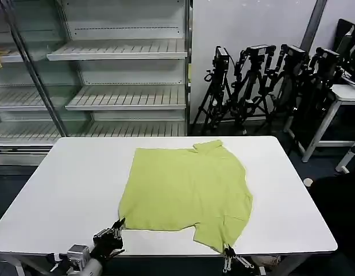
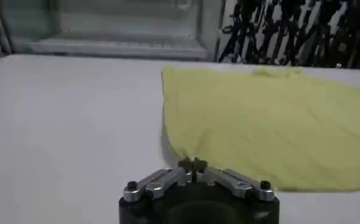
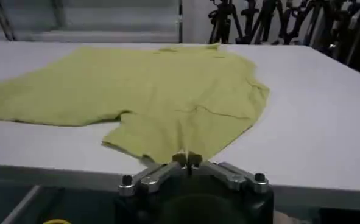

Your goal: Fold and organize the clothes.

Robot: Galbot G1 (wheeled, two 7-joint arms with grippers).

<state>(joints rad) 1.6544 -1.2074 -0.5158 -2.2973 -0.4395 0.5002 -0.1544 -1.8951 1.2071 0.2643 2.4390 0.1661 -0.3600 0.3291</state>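
No finished fold yet: we judge the shirt (image 1: 186,190) mostly flat on the table (image 1: 68,184), left gripper (image 1: 116,229) and right gripper (image 1: 227,251) each pinching its near hem.

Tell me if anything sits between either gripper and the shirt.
Nothing visible does. The left gripper is at the shirt's near left corner, and the right gripper is at its near right hem, at the white table's front edge. Both have their fingers shut, right at the cloth's edge.
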